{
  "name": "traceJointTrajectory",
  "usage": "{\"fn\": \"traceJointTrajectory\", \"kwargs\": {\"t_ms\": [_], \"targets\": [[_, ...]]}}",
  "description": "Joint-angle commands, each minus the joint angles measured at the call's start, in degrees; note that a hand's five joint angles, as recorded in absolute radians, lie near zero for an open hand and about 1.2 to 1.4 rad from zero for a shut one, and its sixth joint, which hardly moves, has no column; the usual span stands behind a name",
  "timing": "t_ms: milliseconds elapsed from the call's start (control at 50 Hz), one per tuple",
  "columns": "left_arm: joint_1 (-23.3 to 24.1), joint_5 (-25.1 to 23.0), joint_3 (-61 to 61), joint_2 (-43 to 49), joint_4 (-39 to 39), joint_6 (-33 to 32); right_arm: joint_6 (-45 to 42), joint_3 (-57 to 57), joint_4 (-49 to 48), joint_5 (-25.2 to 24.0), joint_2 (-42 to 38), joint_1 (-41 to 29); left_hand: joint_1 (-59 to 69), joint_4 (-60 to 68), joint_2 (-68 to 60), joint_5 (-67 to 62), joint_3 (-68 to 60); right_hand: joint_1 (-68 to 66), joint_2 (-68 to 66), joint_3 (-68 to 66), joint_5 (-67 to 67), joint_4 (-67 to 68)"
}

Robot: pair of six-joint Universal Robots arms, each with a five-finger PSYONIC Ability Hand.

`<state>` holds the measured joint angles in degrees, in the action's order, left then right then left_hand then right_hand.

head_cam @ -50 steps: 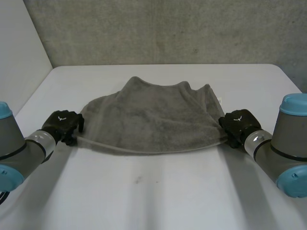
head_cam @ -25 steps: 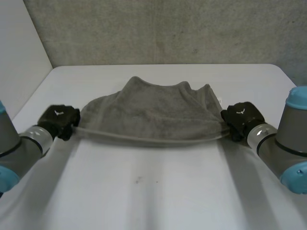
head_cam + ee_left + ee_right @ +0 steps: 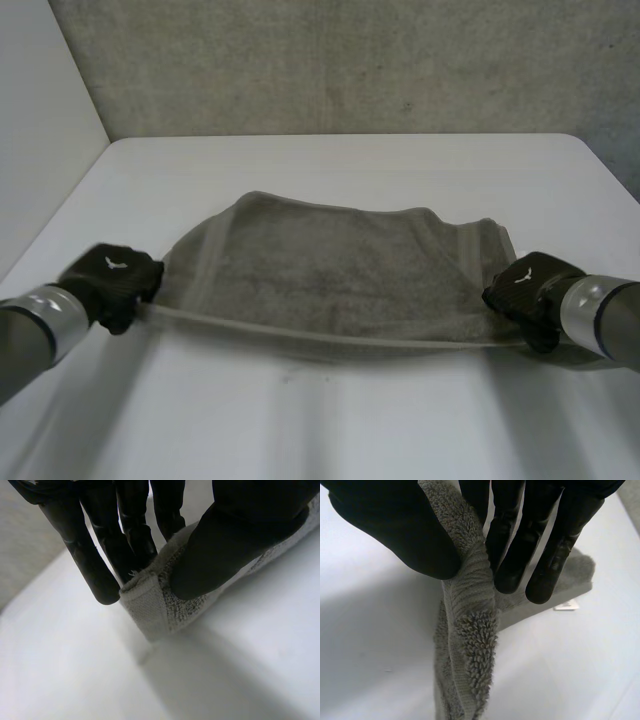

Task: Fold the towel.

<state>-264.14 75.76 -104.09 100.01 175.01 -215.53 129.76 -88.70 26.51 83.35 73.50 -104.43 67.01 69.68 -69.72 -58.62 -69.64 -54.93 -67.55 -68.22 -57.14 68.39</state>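
Evenly, left robot hand [image 3: 110, 279] and right robot hand [image 3: 530, 291] each pinch a towel [image 3: 330, 270] corner above the table [image 3: 300, 420].

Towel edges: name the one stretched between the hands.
The near edge, pinched at its ends by left hand and right hand; the far edge lies slack.

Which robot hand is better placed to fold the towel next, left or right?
Probably neither. The left robot hand pinches the towel at its near left corner. The right robot hand pinches its near right corner, and the edge is stretched between them. Both should move together.
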Motion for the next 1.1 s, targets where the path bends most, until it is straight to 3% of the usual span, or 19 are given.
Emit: {"fn": "traceJointTrajectory", "kwargs": {"t_ms": [20, 120, 160, 180, 220, 280, 320, 360, 440, 540, 720, 820, 940, 1000, 1040, 1100], "targets": [[4.4, 0.6, 13.5, 15.6, 3.1, -3.4, 0.5, 8.2, -5.5, 3.0, -9.0, -1.0, 13.0, 10.3, -10.3, -11.4, -10.4, -25.1, -12.5, -11.8, -12.9, 11.6], [7.3, 3.4, 29.6, 19.1, 6.7, -2.5, 1.1, 18.6, -13.1, 5.9, -11.2, -1.5, 13.0, 10.3, -10.3, -11.4, -10.4, -25.1, -12.5, -11.8, -12.9, 11.6], [9.2, 6.0, 44.2, 21.2, 10.2, -0.7, 1.4, 25.6, -20.7, 8.0, -11.0, -3.0, 13.0, 10.3, -10.3, -11.4, -10.4, -25.1, -12.5, -11.8, -12.9, 11.6], [9.2, 6.0, 44.2, 21.2, 10.2, -0.7, 1.4, 25.7, -20.8, 8.0, -11.0, -3.0, 13.0, 10.3, -10.3, -11.4, -10.4, -25.1, -12.5, -11.8, -12.9, 11.6], [9.4, 7.8, 59.3, 23.8, 13.8, 1.9, 1.5, 31.2, -31.5, 9.0, -10.0, -5.3, 13.0, 10.3, -10.3, -11.4, -10.4, -25.1, -12.5, -11.8, -12.9, 11.6], [9.5, 8.1, 65.8, 24.7, 15.5, 4.0, 1.5, 32.0, -37.8, 9.1, -8.8, -6.1, 13.0, 10.3, -10.3, -11.4, -10.4, -25.1, -12.5, -11.8, -12.9, 11.6], [9.5, 8.9, 73.3, 25.2, 17.4, 9.0, 1.4, 30.5, -48.6, 9.2, -6.2, -6.4, 13.0, 10.3, -10.3, -11.4, -10.4, -25.1, -12.5, -11.8, -12.9, 11.6], [9.4, 9.0, 73.5, 24.8, 18.0, 11.4, 1.2, 28.7, -51.5, 9.1, -5.0, -6.8, 13.0, 10.3, -10.3, -11.4, -10.4, -25.1, -12.5, -11.8, -12.9, 11.6], [9.3, 9.3, 71.0, 23.1, 17.8, 15.2, 1.2, 25.6, -50.4, 8.8, -4.1, -6.8, 13.0, 10.3, -10.3, -11.4, -10.4, -25.1, -12.5, -11.8, -12.9, 11.6], [8.1, 8.4, 54.0, 19.2, 18.4, 18.4, 1.3, 19.6, -43.6, 6.7, -4.7, -6.8, 13.0, 10.3, -10.3, -11.4, -10.4, -25.1, -12.5, -11.8, -12.9, 11.6], [7.3, 8.0, 31.9, 18.3, 20.0, 18.6, 1.3, 11.7, -34.9, 3.7, -8.6, -6.7, 13.0, 10.3, -10.3, -11.4, -10.4, -25.1, -12.5, -11.8, -12.9, 11.6], [6.1, 7.9, 16.6, 19.0, 25.5, 18.2, 1.2, 6.0, -29.7, 0.4, -14.4, -6.5, 13.0, 10.3, -10.3, -11.4, -10.4, -25.1, -12.5, -11.8, -12.9, 11.6], [4.7, 7.9, 9.9, 18.4, 28.8, 18.0, 2.4, 4.3, -29.1, -0.9, -15.8, -6.1, 13.0, 10.3, -10.3, -11.4, -10.4, -25.1, -12.5, -11.8, -12.9, 11.6], [4.1, 7.9, 7.9, 17.4, 28.9, 18.0, 7.4, 4.3, -29.2, -1.1, -15.6, -6.0, 13.0, 10.3, -10.3, -11.4, -10.4, -15.0, -2.4, -1.7, -2.8, 1.6], [3.3, 7.9, 6.6, 15.4, 28.8, 18.4, 16.1, 4.2, -29.1, -1.2, -14.8, -4.9, 13.0, 10.3, -10.3, -11.4, -10.4, 15.6, 28.2, 28.9, 27.8, -29.1], [2.8, 7.8, 5.8, 14.5, 28.9, 18.4, 20.5, 4.0, -29.2, -1.2, -13.9, -4.0, 13.0, 10.3, -10.3, -11.4, -10.4, 21.0, 33.6, 34.3, 33.2, -34.4]]}}
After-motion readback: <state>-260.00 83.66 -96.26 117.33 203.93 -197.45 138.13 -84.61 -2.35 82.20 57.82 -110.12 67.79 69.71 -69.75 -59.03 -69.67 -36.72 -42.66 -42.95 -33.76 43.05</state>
